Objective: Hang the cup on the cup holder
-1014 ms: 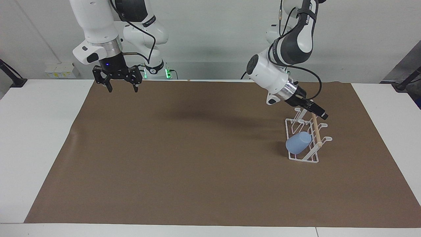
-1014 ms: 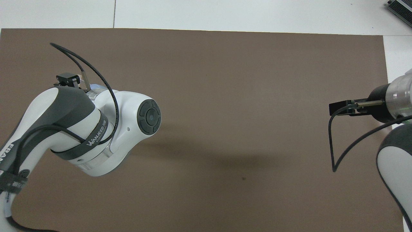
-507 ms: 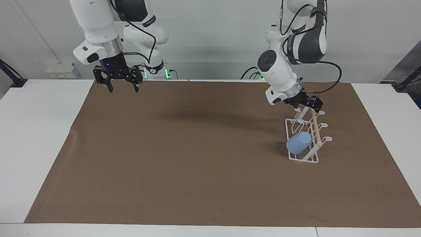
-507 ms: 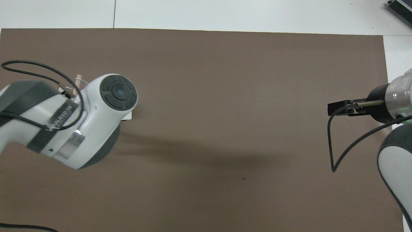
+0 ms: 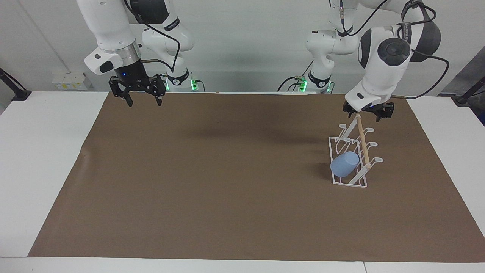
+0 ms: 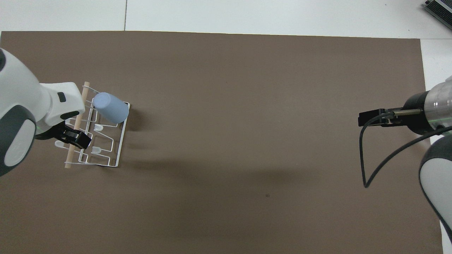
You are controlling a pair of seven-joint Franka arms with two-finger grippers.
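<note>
The light-blue cup (image 5: pixel 344 163) hangs tilted, mouth down, on a prong of the white wire cup holder (image 5: pixel 350 184), at the holder's end farther from the robots. In the overhead view the cup (image 6: pixel 110 107) sits on the cup holder (image 6: pixel 118 148) beside the wooden dowel (image 6: pixel 76 123). My left gripper (image 5: pixel 365 113) is open and empty, up in the air over the holder's end nearer to the robots, apart from the cup; it also shows in the overhead view (image 6: pixel 76 138). My right gripper (image 5: pixel 143 99) is open and empty, waiting over the mat's edge at the right arm's end (image 6: pixel 369 118).
A brown mat (image 5: pixel 227 182) covers most of the white table (image 5: pixel 38 151). The cup holder stands on the mat toward the left arm's end. A black cable (image 6: pixel 363 165) loops from the right wrist.
My left arm has turned and shifted a little sideways above the cup holder, uncovering the holder and cup in the overhead view. The cup stays on the prong. The right arm has not moved.
</note>
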